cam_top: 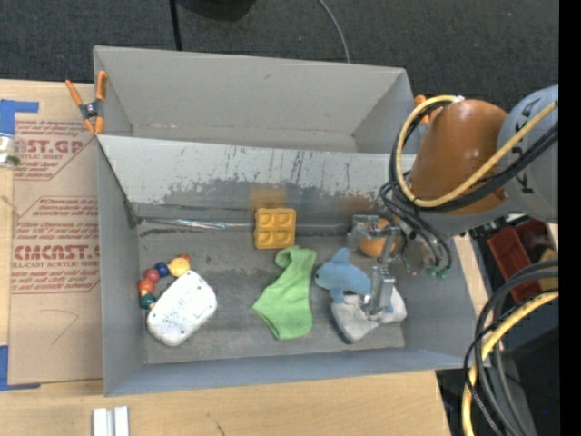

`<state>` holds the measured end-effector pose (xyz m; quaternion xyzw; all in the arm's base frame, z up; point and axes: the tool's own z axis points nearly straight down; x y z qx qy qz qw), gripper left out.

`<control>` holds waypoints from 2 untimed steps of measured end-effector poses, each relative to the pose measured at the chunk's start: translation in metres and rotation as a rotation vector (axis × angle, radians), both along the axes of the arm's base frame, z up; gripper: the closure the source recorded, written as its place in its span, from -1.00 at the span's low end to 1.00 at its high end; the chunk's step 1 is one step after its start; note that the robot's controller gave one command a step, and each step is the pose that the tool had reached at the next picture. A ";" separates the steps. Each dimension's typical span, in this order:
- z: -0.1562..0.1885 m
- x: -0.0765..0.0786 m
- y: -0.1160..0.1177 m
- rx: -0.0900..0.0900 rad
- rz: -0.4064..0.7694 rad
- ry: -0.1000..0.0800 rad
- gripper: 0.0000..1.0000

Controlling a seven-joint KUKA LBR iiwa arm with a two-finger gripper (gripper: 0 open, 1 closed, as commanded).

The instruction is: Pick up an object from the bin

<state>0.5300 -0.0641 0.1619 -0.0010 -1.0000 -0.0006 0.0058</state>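
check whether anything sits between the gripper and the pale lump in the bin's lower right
Nothing visible does. The gripper is right down at the pale lump, over its right part. A blue thing lies just up and left of the lump and the green cloth farther left, neither under the gripper.

One camera on this rig. It sits above the grey metal bin (116,271), looking down and tilted a little to one side, so the far wall (245,94) shows its broad inner face while the near wall (272,369) reads as a thin strip. Fairly close: the bin's whole outline fits in view and takes most of it, with narrow margins of surroundings. The arm (458,157) enters from the right edge.
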 end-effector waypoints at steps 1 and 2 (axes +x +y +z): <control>0.004 0.002 0.000 -0.001 0.001 -0.007 -1.00; -0.018 -0.003 0.007 -0.001 0.072 -0.011 -1.00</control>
